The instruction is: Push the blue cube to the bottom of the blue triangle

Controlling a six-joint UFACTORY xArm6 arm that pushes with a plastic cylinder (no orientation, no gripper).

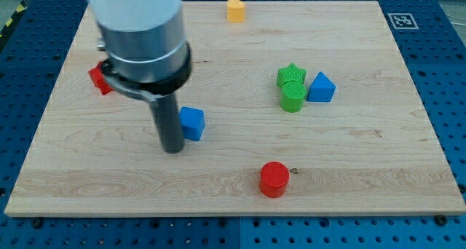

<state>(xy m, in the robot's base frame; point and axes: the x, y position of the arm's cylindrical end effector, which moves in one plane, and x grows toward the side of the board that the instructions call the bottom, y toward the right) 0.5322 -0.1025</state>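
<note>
1. My tip sits on the wooden bench, left-centre of the view, rod upright, big grey arm body above it.
2. No gripper on this rig, just the rod, so no open/closed state to give.
3. Blue cube is right beside the rod, on its right side in the view; looks touching or nearly so, can't tell which.
4. Blue triangle is well apart from the cube, toward the view's right and a bit higher up.
5. Green star-ish block and green cylinder sit just left of the blue triangle, packed close; cylinder below the star, both seem to touch each other.
6. Red cylinder stands alone near the view's bottom, centre-right, below the green pair and well apart from them.
7. Red block at the view's left is partly hidden behind the arm; shape unclear.
8. Orange-yellow block near the view's top edge, centre; exact shape hard to make out.
</note>
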